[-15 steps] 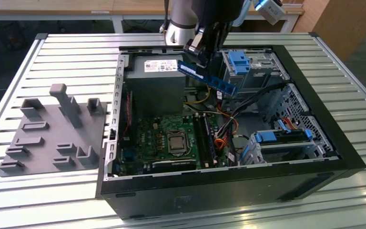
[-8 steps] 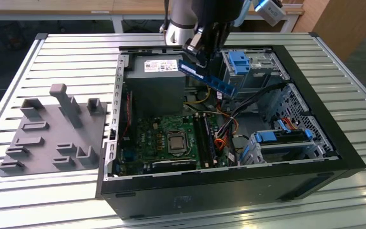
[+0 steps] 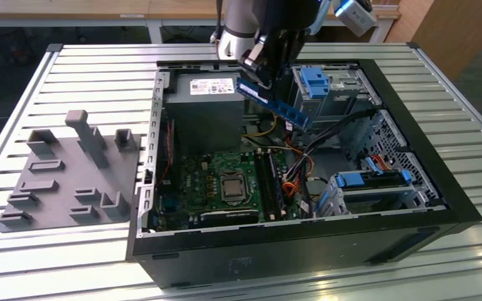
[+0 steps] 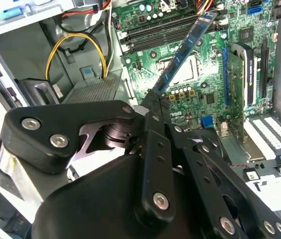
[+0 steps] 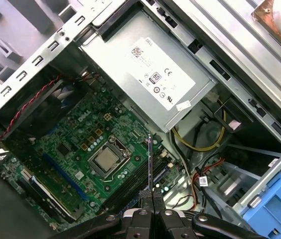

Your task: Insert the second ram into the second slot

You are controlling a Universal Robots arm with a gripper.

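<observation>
Gripper (image 3: pixel 256 76) clenched on the second ram (image 3: pixel 278 106), pinching it near the middle. The stick hangs tilted in the air over the open PC case (image 3: pixel 291 251), one end lower and pointing toward the exterior view's right. In the exterior view it sits between the grey power supply (image 3: pixel 203 119) and the upper blue drive-bay clip (image 3: pixel 316 81), well above the motherboard (image 3: pixel 195 182) and touching nothing but the gripper. Ram slots (image 3: pixel 266 175) lie just beside the CPU socket (image 3: pixel 233 186), on the exterior view's right of it; ram not in them. Second wrist view: second ram (image 4: pixel 183 52) runs out from the gripper (image 4: pixel 155 99), dark chips along its blue face, board w/ slots (image 4: pixel 155 30) behind it. First wrist view: stick (image 5: pixel 150 164) seen edge-on as a thin line rising from the gripper (image 5: pixel 152 196), at a clear angle to the slots next to the CPU socket (image 5: pixel 105 160). Yellow cables (image 5: pixel 200 144) loop beside the power supply (image 5: pixel 150 74). Case lies on its side on the slatted metal worktop (image 3: pixel 98 69); grey fixture (image 3: pixel 65 175) stands on the worktop at the exterior view's left of the case.
</observation>
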